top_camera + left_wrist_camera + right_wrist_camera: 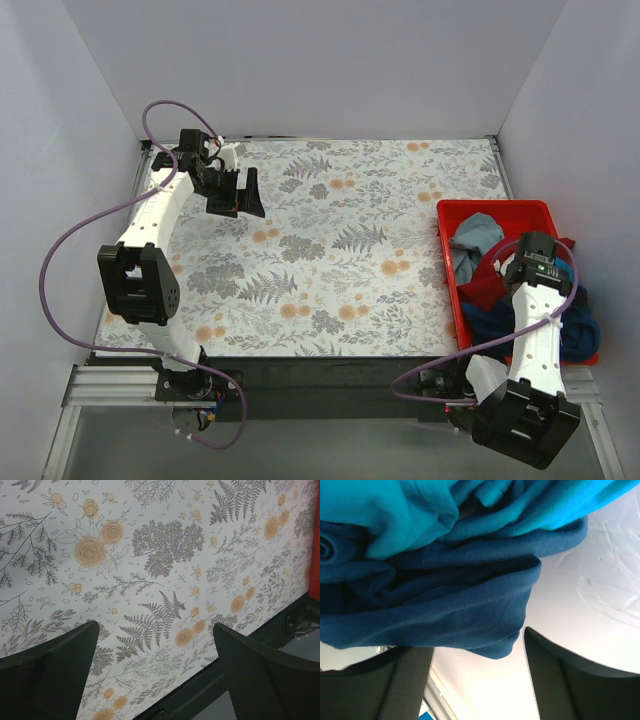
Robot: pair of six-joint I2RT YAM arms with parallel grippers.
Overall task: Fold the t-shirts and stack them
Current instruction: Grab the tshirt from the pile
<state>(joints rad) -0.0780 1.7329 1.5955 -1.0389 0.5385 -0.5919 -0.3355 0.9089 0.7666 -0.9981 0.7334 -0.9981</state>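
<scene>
"Across the table, what's where?"
"Floral table cover [330, 250] is my folding space. T-shirts [475, 240] lie heaped in the red bin [490, 205], right side."
"Grippers?"
"Right gripper [472, 645] hangs spread at a navy t-shirt [445, 605] fold, placed to pinch, I judge. Left gripper [155, 630] hovers released, far-left, out of the way."

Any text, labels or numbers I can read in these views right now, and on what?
No readable text in any view.
Pale patch on the right arm's wrist: too small to read.
T-shirts and red bin: no print or label showing.
</scene>
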